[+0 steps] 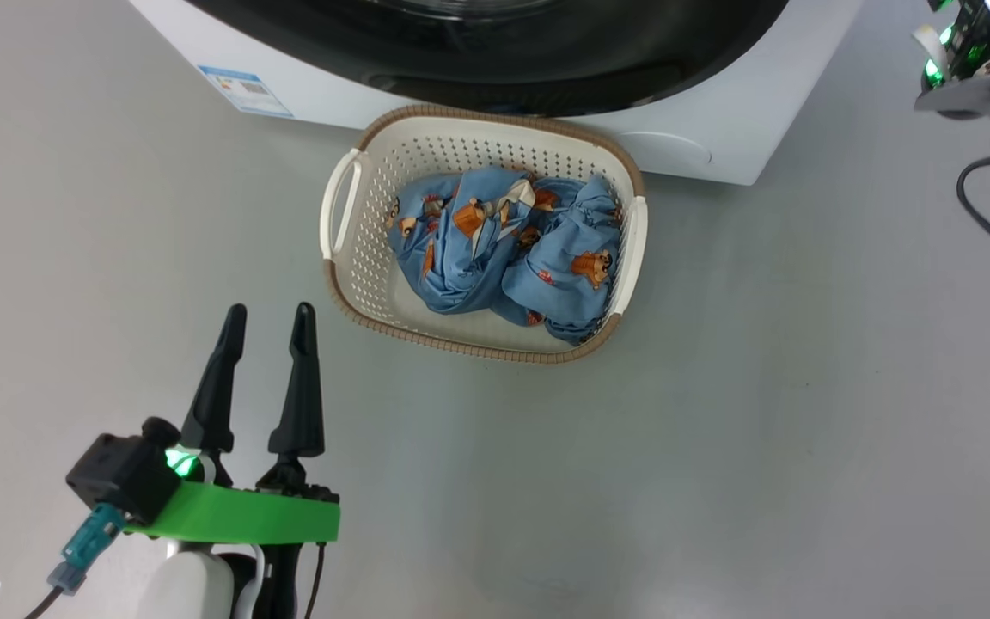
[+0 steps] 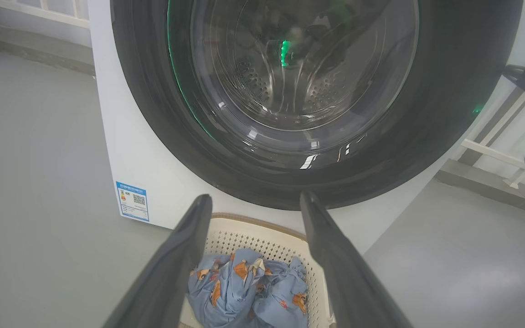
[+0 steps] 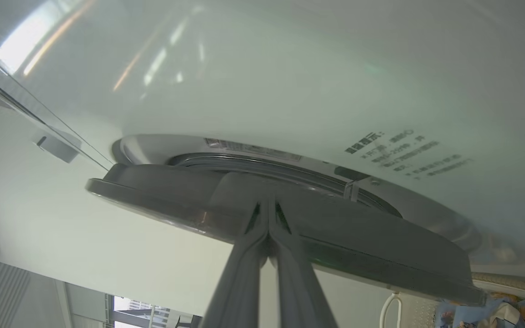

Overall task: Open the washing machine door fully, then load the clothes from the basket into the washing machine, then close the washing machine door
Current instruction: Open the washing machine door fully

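Grey floor (image 1: 761, 430), head view: the basket (image 1: 349, 284) stands just before the washing machine (image 1: 718, 129) with the clothes (image 1: 504, 249) bundled inside it. The washing machine door (image 1: 546, 69) is dark above, and the left tool (image 1: 271, 309) hovers near the basket's left corner, fingers apart, holding nothing. Left wrist view: those spread fingers frame basket and clothes below the door's glass, with a blue label (image 2: 132, 201) on the white front. Right wrist view: right tool (image 3: 268, 205), fingers pressed together, tips at the door's dark rim.
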Controlling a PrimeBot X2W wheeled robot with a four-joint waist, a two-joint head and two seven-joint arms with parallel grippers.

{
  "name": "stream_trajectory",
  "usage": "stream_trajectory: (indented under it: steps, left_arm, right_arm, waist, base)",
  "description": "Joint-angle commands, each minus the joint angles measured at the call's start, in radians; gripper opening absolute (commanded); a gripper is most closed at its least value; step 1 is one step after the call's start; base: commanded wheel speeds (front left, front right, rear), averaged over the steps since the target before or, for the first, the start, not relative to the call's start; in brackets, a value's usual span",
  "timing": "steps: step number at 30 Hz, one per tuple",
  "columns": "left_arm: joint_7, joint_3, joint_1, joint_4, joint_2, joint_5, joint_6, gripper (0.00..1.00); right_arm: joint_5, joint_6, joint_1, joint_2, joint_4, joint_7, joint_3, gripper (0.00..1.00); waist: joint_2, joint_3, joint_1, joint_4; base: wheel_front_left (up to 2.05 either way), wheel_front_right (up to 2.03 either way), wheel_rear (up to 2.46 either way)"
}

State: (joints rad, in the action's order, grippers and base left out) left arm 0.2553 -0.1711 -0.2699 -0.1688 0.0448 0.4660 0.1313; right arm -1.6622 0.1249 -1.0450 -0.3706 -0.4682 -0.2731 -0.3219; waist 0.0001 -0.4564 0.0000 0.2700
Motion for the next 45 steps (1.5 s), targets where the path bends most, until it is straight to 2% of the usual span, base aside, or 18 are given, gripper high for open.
stream_trajectory:
  steps: [1, 9, 25, 45]
  left_arm:
    - [0.006, 0.027, -0.025, 0.018, 0.015, 0.012, -0.001, 1.00]
    - [0.006, 0.009, -0.041, 0.020, 0.013, 0.016, -0.001, 1.00]
    - [0.006, -0.010, -0.062, 0.024, 0.009, 0.028, -0.001, 1.00]
    - [0.006, -0.001, -0.042, 0.000, 0.006, 0.017, -0.001, 1.00]
  right_arm:
    - [0.010, 0.006, -0.027, 0.017, 0.020, -0.014, -0.001, 0.00]
    - [0.047, 0.006, -0.085, 0.035, -0.014, -0.060, 0.004, 0.00]
    - [0.096, 0.006, -0.140, 0.044, -0.023, -0.065, 0.001, 0.00]
    - [0.084, 0.006, -0.028, 0.067, 0.009, -0.148, -0.067, 0.00]
  waist:
    - [-0.0001, -0.010, 0.0000, 0.005]
    - [-0.0001, -0.035, 0.0000, 0.018]
    - [-0.0001, -0.075, 0.0000, 0.042]
    - [-0.0001, -0.003, 0.0000, 0.028]
  base:
    - [0.00, 0.00, 0.00]
    - [0.00, 0.00, 0.00]
    - [0.00, 0.00, 0.00]
    - [0.00, 0.00, 0.00]
